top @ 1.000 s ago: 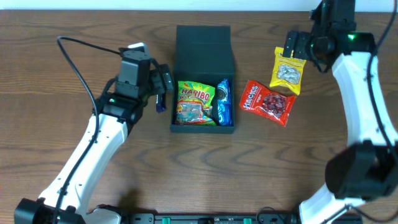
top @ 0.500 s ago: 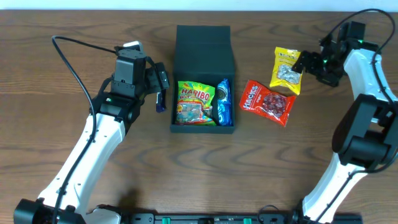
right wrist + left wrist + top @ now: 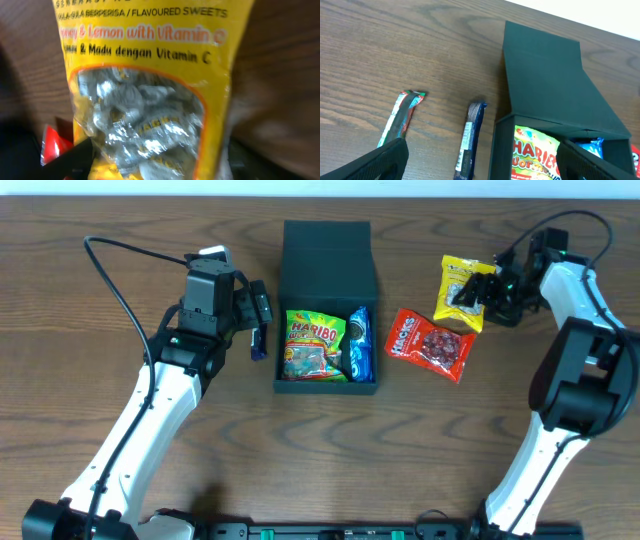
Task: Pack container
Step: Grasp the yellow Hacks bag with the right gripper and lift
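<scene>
Overhead, the container [image 3: 328, 270] sits at the middle of the table [image 3: 100, 220], its flap lid laid open toward the far side. Inside it a Haribo bag [image 3: 313, 346] lies on the left, with a blue packet [image 3: 360, 346] beside it on the right. Just right of the box lies a red packet [image 3: 430, 346], and farther off a yellow packet [image 3: 458, 295].

The left arm reaches in from the near left, and the left gripper [image 3: 256, 322] hangs just left of the box. Its jaws are spread wide and hold nothing. Below it lie a red-tipped bar [image 3: 400, 120] and a blue bar [image 3: 469, 140].

The right arm bends inward from the right edge. The right gripper [image 3: 487, 292] is at the yellow packet's right edge, jaws apart and straddling the packet; whether they touch it I cannot tell.
</scene>
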`<act>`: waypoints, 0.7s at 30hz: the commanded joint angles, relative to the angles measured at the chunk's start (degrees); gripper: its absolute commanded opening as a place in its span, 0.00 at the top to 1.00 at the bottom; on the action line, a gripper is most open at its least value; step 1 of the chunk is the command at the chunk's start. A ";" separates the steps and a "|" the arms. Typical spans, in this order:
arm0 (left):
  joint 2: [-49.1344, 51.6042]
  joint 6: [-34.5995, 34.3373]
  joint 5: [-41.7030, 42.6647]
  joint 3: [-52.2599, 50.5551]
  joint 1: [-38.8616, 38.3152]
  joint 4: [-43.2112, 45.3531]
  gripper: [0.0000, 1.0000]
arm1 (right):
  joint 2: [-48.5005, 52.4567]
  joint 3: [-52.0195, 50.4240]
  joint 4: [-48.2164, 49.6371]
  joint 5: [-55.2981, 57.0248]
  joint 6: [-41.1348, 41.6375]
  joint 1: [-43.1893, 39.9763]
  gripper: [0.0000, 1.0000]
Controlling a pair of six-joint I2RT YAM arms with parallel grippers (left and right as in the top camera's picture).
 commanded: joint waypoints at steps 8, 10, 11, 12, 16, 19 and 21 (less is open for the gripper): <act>0.17 6.23 -1.07 1.11 0.20 1.18 0.05 | 1.73 1.27 -0.39 -5.31 0.17 1.27 0.99; 0.17 7.06 -1.16 1.11 0.20 2.05 0.05 | 1.60 3.45 -2.27 -7.85 0.13 1.03 0.98; 0.17 7.43 -1.20 1.11 0.20 2.51 0.05 | 1.38 5.14 -3.67 -8.50 0.02 1.03 0.98; 0.17 8.20 -1.22 1.11 0.20 3.04 0.05 | 0.87 7.50 -5.68 -9.33 -1.18 1.14 0.98; 0.13 9.86 -1.66 1.11 1.14 4.17 0.05 | -2.69 16.79 -13.81 -9.46 -6.80 3.69 0.98; 0.02 9.79 -2.14 1.11 3.91 4.81 0.05 | -6.38 20.37 -16.68 -9.57 -6.58 8.07 0.99; 0.02 9.55 -2.10 1.11 5.86 4.98 0.05 | -7.80 20.37 -16.79 -9.53 -5.40 11.28 0.99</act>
